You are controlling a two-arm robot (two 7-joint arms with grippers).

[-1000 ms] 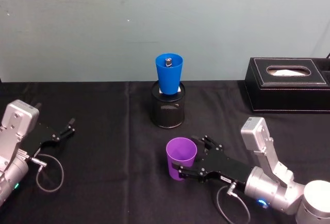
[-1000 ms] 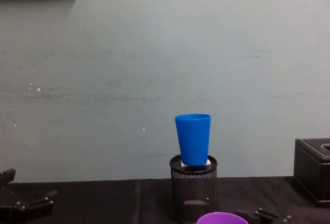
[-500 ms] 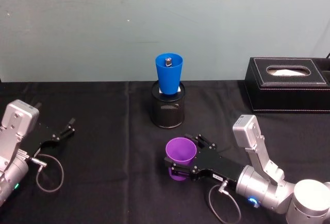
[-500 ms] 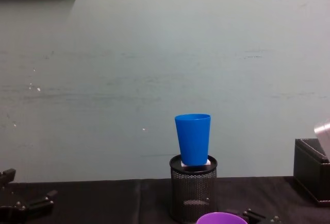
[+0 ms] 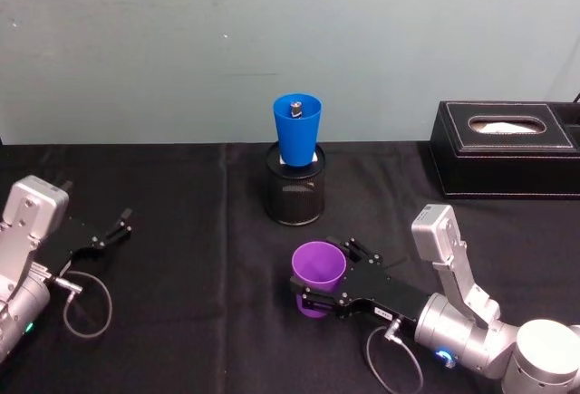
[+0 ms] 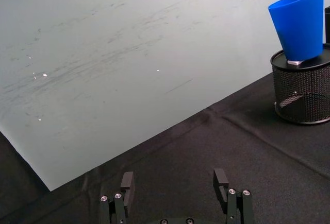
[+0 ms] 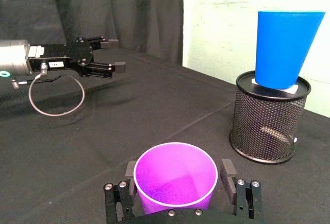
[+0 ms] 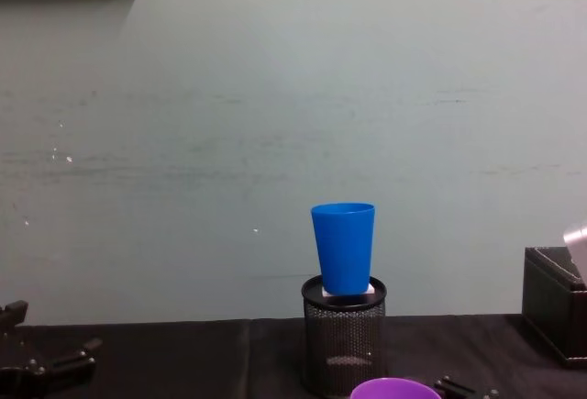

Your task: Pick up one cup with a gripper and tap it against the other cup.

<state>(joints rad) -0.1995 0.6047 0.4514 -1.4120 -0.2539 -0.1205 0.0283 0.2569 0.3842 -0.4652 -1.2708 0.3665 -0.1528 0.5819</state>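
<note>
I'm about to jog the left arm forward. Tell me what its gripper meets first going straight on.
Nothing nearby: the open left gripper faces black tablecloth, then probably the wall. The mesh holder with the blue cup sits off its line.

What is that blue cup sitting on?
The blue cup stands on a white flat piece on the solid black top of the black mesh pen holder. The cup hides most of that piece, and the holder's contents cannot be made out.

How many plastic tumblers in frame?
2. The purple plastic tumbler stands between the right gripper's open fingers; the blue plastic tumbler sits atop the black wire-mesh pen holder behind it.
</note>
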